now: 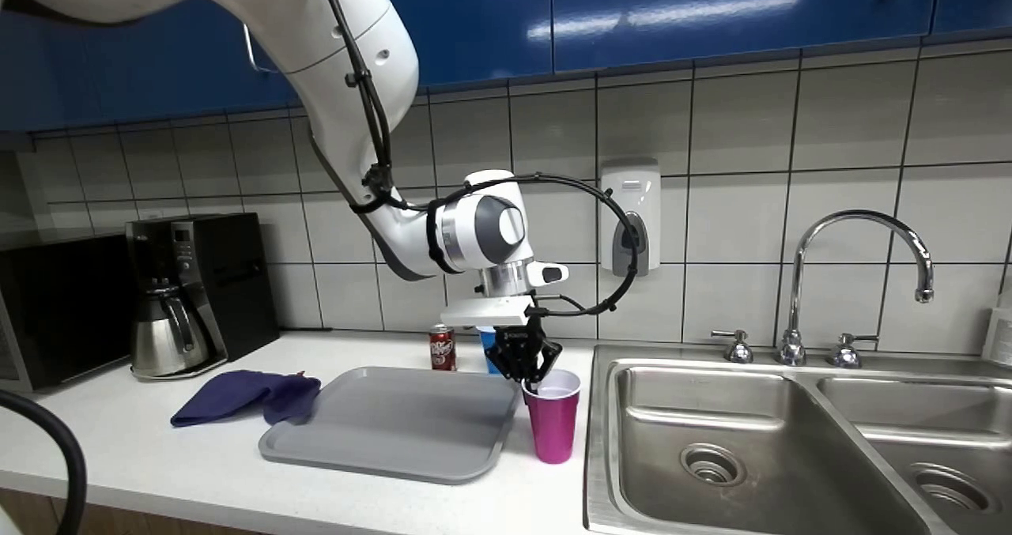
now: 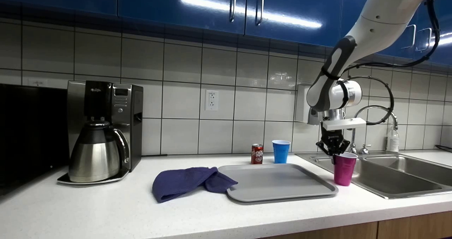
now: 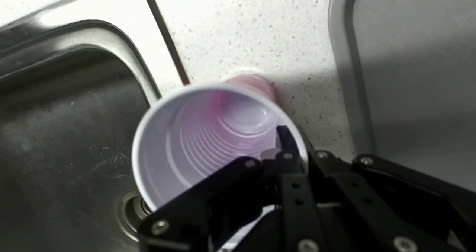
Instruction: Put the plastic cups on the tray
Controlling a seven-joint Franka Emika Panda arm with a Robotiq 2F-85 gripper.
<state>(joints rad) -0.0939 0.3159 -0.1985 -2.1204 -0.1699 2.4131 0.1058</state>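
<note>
Grasping the pink cup (image 1: pixel 553 428) with the gripper (image 3: pixel 296 140), pinching its wall at the rim with one finger (image 3: pixel 286 138) inside the mouth and one outside. Holding it upright or nearly so at the strip of counter (image 2: pixel 106 210) between tray (image 2: pixel 279 182) and sink (image 1: pixel 603 432). Cannot tell whether resting there or lifted just clear. In the wrist view, can see down to the pale bottom inside. In an exterior view, can see the blue cup (image 2: pixel 281 152) upright on the counter behind the tray, near a red can (image 2: pixel 257 154). Can also see a towel (image 2: pixel 187 184) bunched at the tray's far end, with a corner lapping over the rim. Past the towel, can make out a coffee maker (image 2: pixel 120 115) with a carafe (image 2: pixel 95 159) seated in it. Behind the sink, can see a faucet (image 1: pixel 854 215).
</note>
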